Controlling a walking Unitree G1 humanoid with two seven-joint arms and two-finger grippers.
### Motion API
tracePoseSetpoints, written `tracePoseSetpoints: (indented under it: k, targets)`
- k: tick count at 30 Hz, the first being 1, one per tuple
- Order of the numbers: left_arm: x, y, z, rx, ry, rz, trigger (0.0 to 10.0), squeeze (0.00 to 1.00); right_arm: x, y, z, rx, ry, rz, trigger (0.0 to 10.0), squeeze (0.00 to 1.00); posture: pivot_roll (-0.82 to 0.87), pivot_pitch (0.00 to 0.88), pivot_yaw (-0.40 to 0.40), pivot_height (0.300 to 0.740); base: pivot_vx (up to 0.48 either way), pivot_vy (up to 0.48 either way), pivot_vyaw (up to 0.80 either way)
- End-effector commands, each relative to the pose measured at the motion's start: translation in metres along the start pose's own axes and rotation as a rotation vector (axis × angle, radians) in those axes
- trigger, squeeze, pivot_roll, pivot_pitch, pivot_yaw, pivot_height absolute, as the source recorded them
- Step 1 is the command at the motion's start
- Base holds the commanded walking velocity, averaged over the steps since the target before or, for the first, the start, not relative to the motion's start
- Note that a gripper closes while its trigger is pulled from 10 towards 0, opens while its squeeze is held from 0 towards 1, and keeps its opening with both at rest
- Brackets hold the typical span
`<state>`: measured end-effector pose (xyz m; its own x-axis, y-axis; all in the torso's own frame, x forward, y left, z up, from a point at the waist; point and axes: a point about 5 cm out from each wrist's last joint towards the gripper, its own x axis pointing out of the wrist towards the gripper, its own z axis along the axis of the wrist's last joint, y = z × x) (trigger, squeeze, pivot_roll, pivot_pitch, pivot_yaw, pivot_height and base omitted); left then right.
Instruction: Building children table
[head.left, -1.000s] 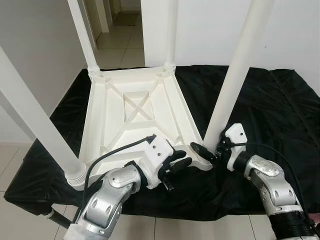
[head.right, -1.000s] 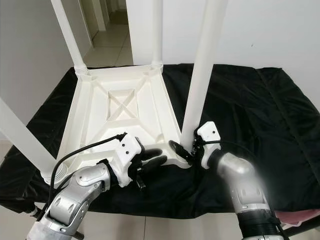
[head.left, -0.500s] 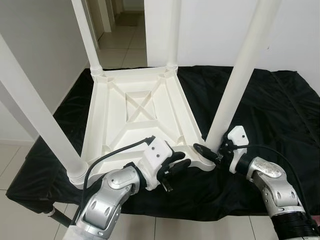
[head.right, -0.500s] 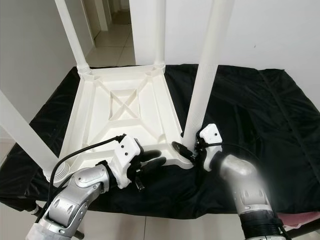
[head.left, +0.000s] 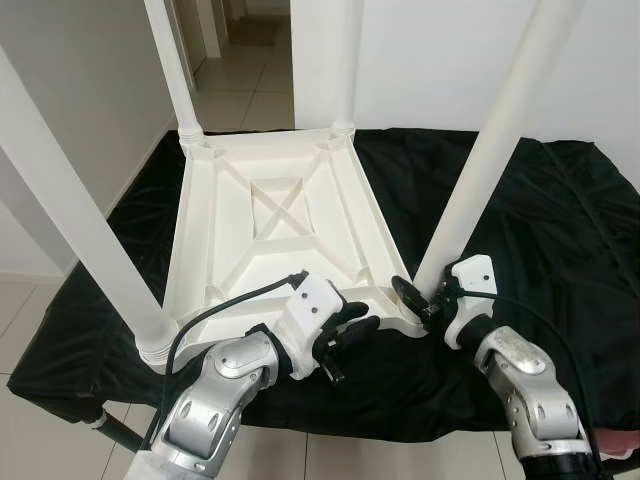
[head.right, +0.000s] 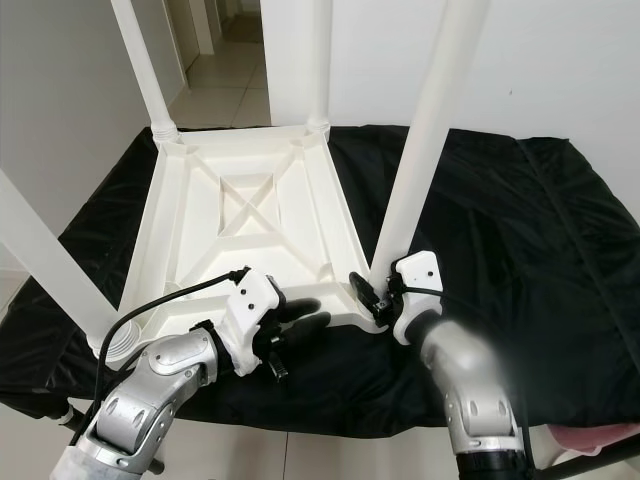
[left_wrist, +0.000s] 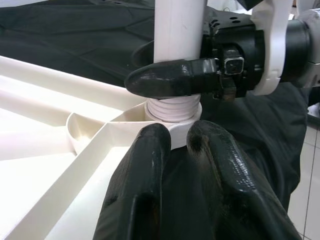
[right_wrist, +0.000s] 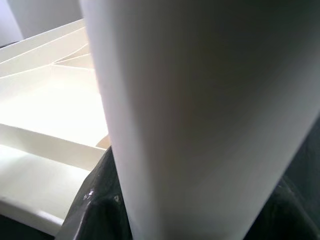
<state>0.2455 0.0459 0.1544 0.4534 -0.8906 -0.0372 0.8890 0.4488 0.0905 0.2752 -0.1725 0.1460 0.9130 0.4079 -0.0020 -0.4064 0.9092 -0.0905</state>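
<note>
An upturned white plastic table (head.left: 270, 230) lies on a black cloth, its legs pointing up. My right gripper (head.left: 425, 298) is shut on the near-right leg (head.left: 480, 170) just above its ribbed collar (left_wrist: 172, 107). One of its fingers (left_wrist: 165, 80) crosses the front of the leg. In the right wrist view that leg (right_wrist: 200, 125) is very close. My left gripper (head.left: 355, 325) rests on the table's front rim beside that corner. Its fingers (left_wrist: 145, 165) lie side by side, slightly apart, with nothing between them.
The near-left leg (head.left: 80, 220), the far-left leg (head.left: 170, 60) and the far-right leg (head.left: 345, 60) stand upright. The black cloth (head.left: 560, 230) covers the work surface to its edges. Beyond it are a white wall and a tiled hallway floor (head.left: 240, 90).
My right wrist has turned a little around the leg's base and its forearm has swung inward. The camera has shifted slightly. The left gripper stays put.
</note>
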Motion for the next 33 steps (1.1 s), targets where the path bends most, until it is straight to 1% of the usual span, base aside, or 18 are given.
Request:
tracePoseSetpoints:
  k: [1,4,6,10,11,13,14,19,20,21,24,25,26,27,28,29,30,33]
  targets:
    - [-0.001,0.003,-0.004,-0.009,0.010,0.056,10.0,0.00,-0.001,0.009,-0.003,0.039,0.023,-0.066,10.0,0.00,-0.08,0.037,0.025,0.740,0.000,0.000,0.00]
    - [-0.001,0.004,-0.006,-0.003,0.015,0.058,10.0,0.00,-0.003,0.019,-0.008,0.073,0.047,-0.193,10.0,0.00,-0.07,0.029,0.017,0.740,0.000,0.000,0.00]
    - [-0.001,0.004,-0.006,0.001,0.016,0.059,10.0,0.00,-0.003,0.021,-0.009,0.087,0.054,-0.214,10.0,0.00,-0.07,0.029,0.017,0.740,0.000,0.000,0.00]
    - [-0.002,0.006,-0.007,0.003,0.019,0.067,10.0,0.00,-0.005,0.033,-0.012,0.107,0.074,-0.335,10.0,0.00,-0.07,0.027,0.016,0.740,0.000,0.000,0.00]
    - [-0.002,0.006,-0.007,0.005,0.021,0.069,10.0,0.00,-0.005,0.036,-0.013,0.115,0.078,-0.348,10.0,0.00,-0.07,0.027,0.016,0.740,0.000,0.000,0.00]
    - [-0.002,0.006,-0.007,0.005,0.021,0.069,10.0,0.00,-0.005,0.036,-0.013,0.115,0.078,-0.348,10.0,0.00,-0.07,0.027,0.016,0.740,0.000,0.000,0.00]
    - [-0.003,0.007,-0.007,0.007,0.022,0.070,10.0,0.00,-0.005,0.043,-0.012,0.123,0.080,-0.349,10.0,0.00,-0.06,0.024,0.021,0.740,0.000,0.000,0.00]
    - [-0.003,0.007,-0.007,0.009,0.024,0.071,10.0,0.00,-0.004,0.043,-0.011,0.123,0.077,-0.356,10.0,0.00,-0.06,0.018,0.023,0.740,0.000,0.000,0.00]
    - [-0.004,0.008,-0.007,0.011,0.024,0.071,10.0,0.00,-0.003,0.041,-0.010,0.124,0.077,-0.364,10.0,0.09,-0.06,0.018,0.023,0.740,0.000,0.000,0.00]
    - [-0.004,0.008,-0.007,0.013,0.024,0.071,10.0,0.00,-0.003,0.040,-0.008,0.126,0.067,-0.344,10.0,1.00,-0.05,0.020,0.024,0.740,0.000,0.000,0.00]
    - [-0.005,0.009,-0.007,0.017,0.025,0.073,10.0,0.00,-0.002,0.038,-0.003,0.123,0.034,-0.296,10.0,1.00,-0.05,0.019,0.027,0.740,0.000,0.000,0.00]
    - [-0.005,0.010,-0.007,0.018,0.026,0.072,10.0,0.00,-0.003,0.035,-0.001,0.100,0.019,-0.277,10.0,1.00,-0.05,0.019,0.028,0.740,0.000,0.000,0.00]
    - [-0.005,0.010,-0.007,0.018,0.026,0.072,10.0,0.00,-0.003,0.035,-0.001,0.100,0.019,-0.277,10.0,1.00,-0.05,0.019,0.028,0.740,0.000,0.000,0.00]
    - [-0.006,0.010,-0.007,0.018,0.027,0.072,10.0,0.00,-0.003,0.030,0.000,0.085,0.011,-0.249,10.0,1.00,-0.05,0.020,0.027,0.740,0.000,0.000,0.00]
    - [-0.006,0.010,-0.007,0.021,0.029,0.072,10.0,0.00,-0.004,0.022,0.001,0.045,-0.002,-0.206,10.0,0.88,-0.05,0.021,0.027,0.740,0.000,0.000,0.00]
    - [-0.006,0.011,-0.006,0.023,0.029,0.073,10.0,0.00,-0.005,0.018,0.002,0.034,-0.009,-0.162,10.0,0.00,-0.05,0.024,0.025,0.740,0.000,0.000,0.00]
    - [-0.006,0.011,-0.006,0.023,0.029,0.073,10.0,0.00,-0.005,0.018,0.002,0.034,-0.009,-0.162,10.0,0.00,-0.05,0.024,0.025,0.740,0.000,0.000,0.00]
    - [-0.007,0.012,-0.006,0.025,0.030,0.077,10.0,0.00,-0.004,0.008,0.001,0.021,-0.011,-0.079,10.0,0.00,-0.05,0.021,0.024,0.740,0.000,0.000,0.00]
